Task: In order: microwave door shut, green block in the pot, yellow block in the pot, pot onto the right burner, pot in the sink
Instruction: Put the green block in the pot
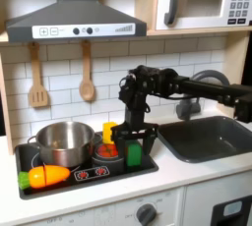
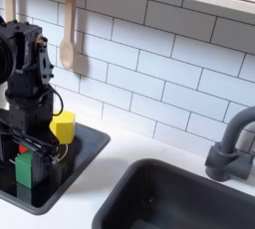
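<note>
One pot, shiny silver, one green block and one yellow block are seen; the gripper's opening cannot be told.

In the second exterior view, the black robot arm with its gripper stands over a black stovetop tray at the second exterior view's left. A small bright yellow cuboid block sits just beside it, and a small bright green cuboid block lies below. The dark grey rectangular sink and dark curved faucet lie on the second exterior view's right, before white wall tiles and a hanging wooden spoon.
</note>
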You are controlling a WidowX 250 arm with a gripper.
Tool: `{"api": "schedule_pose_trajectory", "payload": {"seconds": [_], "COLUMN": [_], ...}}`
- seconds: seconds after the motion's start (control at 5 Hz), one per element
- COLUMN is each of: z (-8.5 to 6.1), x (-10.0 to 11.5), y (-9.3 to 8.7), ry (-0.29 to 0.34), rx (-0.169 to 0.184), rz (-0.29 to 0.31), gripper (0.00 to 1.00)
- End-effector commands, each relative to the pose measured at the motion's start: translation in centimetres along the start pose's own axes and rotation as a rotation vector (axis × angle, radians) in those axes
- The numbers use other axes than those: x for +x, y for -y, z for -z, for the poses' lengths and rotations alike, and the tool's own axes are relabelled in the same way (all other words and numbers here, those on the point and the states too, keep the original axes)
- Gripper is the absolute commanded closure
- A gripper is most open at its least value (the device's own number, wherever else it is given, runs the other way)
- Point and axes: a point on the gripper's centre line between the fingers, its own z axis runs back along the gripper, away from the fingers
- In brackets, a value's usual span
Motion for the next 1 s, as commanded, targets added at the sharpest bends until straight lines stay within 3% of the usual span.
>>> {"api": "schedule_pose_trajectory", "payload": {"seconds": [0.0, 0.6, 0.8], "z": [0.72, 1.63, 1.48], "x": [0.5, 0.7, 1.17], "y": [0.19, 0.07, 0.45], "ry": [-0.019, -0.024, -0.015], "rx": [-0.003, 0.005, 0.013], "rz": [0.003, -0.02, 0.001], "gripper": [0.0, 0.0, 0.0]}}
